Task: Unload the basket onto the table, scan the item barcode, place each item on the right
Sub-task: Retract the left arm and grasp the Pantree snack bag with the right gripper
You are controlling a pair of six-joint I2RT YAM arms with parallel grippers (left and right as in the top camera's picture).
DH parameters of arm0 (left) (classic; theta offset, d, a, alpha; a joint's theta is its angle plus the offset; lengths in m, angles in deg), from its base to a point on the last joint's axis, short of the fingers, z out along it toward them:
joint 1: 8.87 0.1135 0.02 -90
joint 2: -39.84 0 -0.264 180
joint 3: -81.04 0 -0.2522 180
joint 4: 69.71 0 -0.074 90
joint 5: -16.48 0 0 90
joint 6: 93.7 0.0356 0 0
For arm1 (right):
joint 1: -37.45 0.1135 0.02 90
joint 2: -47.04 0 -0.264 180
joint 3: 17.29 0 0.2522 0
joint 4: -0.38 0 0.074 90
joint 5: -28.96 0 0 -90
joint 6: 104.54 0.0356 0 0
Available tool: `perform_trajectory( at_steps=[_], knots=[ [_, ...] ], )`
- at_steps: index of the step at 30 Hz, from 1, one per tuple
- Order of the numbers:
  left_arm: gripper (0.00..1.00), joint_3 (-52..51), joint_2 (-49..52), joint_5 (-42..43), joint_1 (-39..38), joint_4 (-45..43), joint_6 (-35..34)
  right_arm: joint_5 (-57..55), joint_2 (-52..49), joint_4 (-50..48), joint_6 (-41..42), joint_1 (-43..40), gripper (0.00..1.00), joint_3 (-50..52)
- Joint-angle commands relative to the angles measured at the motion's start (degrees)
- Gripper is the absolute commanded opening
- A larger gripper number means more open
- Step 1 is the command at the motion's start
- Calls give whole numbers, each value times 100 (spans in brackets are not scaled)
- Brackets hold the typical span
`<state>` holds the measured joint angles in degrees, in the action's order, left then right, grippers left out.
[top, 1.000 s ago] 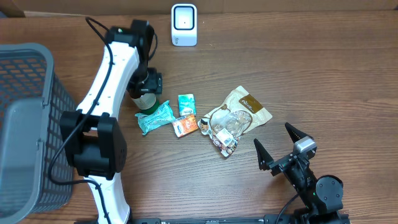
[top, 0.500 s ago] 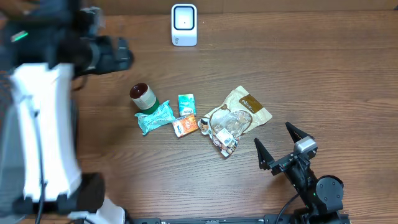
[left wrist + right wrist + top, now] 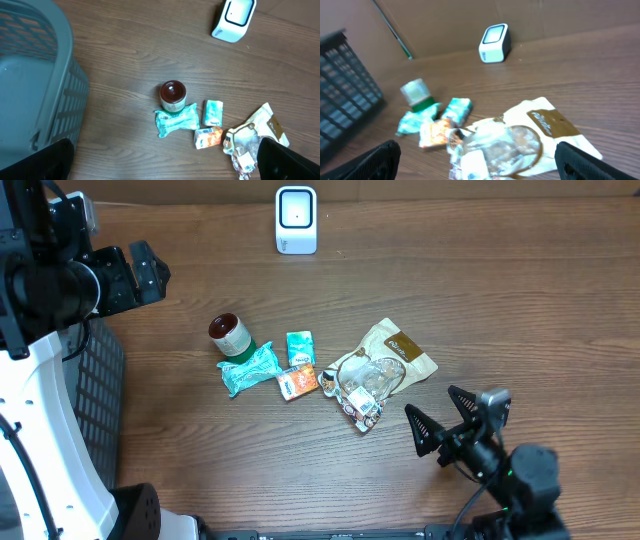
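left claw (image 3: 148,272) spread wide by basket (image 3: 30,85), right claw (image 3: 430,401) likewise near pouch (image 3: 402,350), jar (image 3: 228,332), packets (image 3: 250,368), scanner (image 3: 296,220) beyond

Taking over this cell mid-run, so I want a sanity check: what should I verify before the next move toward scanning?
1. Left gripper open, empty: ok.
2. Right gripper open, empty: ok.
3. Scanner upright, nothing in front of it: ok.
4. Jar upright, lid on: not ok, it stands upside down on its lid.
5. Jar clear of neighbours: not ok, teal packet lies against it.
6. Barcode in sight on any item: cannot tell.
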<state>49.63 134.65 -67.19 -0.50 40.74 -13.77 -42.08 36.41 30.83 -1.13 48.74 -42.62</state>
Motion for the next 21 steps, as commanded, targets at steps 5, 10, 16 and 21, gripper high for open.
perform_trajectory(
  at_steps=[5,10,16,21],
  knots=[
    [100,22,7,-96,28,11,129,92,-2691,2131,138,-278,100,-2994],
    [100,22,7,-94,28,7,129,155,-4406,3056,140,-339,100,-3939],
    [100,22,7,138,24,-186,-66,774,-6231,3088,144,-568,94,-4000],
    [68,-13,90,540,-175,-155,385,1123,-6990,3016,142,-1266,68,-3998]
  ],
)
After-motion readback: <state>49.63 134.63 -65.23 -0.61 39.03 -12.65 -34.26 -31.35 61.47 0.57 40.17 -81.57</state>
